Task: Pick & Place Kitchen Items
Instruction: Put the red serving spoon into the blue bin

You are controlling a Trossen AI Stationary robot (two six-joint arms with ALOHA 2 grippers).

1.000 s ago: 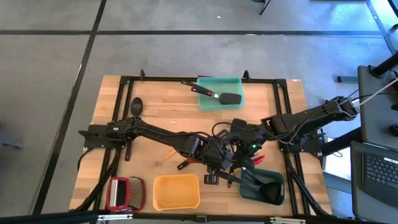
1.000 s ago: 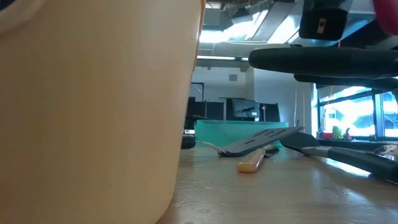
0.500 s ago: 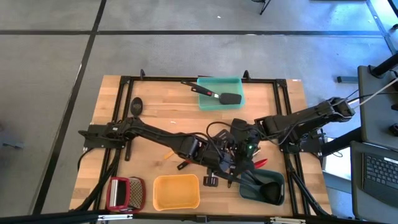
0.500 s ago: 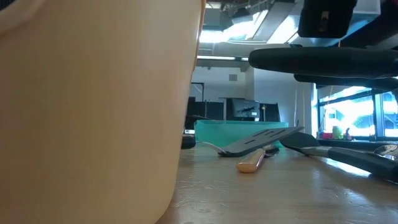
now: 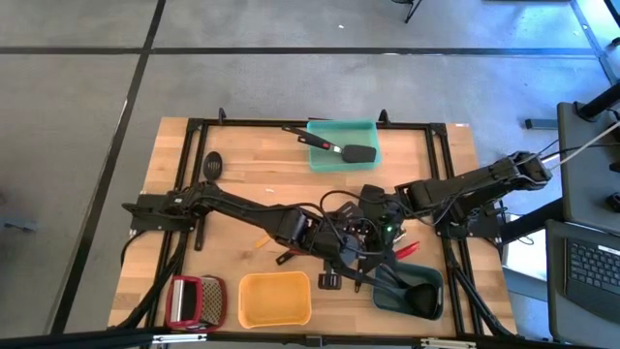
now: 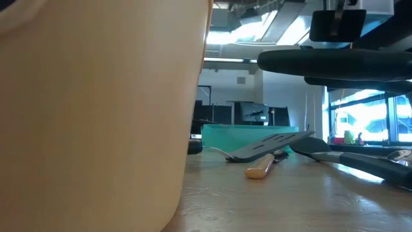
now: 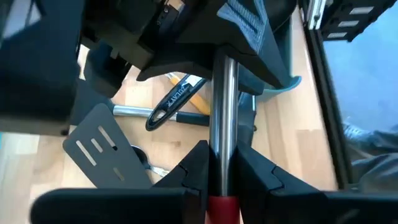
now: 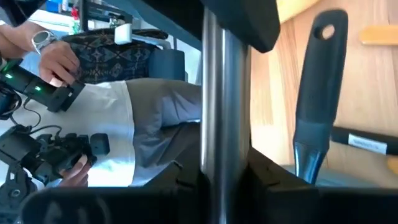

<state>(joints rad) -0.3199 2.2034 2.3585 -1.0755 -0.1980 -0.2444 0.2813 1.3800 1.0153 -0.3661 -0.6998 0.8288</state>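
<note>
- High view: both arms meet over the lower middle of the frame, above a loose heap of utensils. The left gripper (image 5: 341, 254) and the right gripper (image 5: 373, 233) are close together there. A teal tray (image 5: 329, 156) at the upper middle holds one black spatula (image 5: 347, 150), its handle sticking out over the tray's left rim. A grey-blue tray (image 5: 430, 284) at lower right holds a black ladle (image 5: 415, 296). The yellow tray (image 5: 274, 298) at the bottom shows nothing inside. A slotted black spoon (image 5: 209, 166) lies alone at the left of the tabletop (image 5: 242, 165), and a red-framed grater (image 5: 196, 301) sits at lower left.
- Low view: the yellow tray's wall fills the left half. Right of it, a grey slotted turner (image 6: 267, 144) and a wood-handled tool (image 6: 261, 167) lie on the tabletop in front of the teal tray.
- Left wrist view: the left jaws are closed on a shiny metal shaft (image 7: 222, 118) with a red section at the bottom edge. Below lie a black handle (image 7: 173, 103) and the slotted turner.
- Right wrist view: the right jaws sit snug against the same sort of metal shaft (image 8: 225, 93); a black handle (image 8: 316, 87) lies at right.
- Judgement: two items look placed, one is in a two-arm grip, and several are still loose, so well under half is done.
</note>
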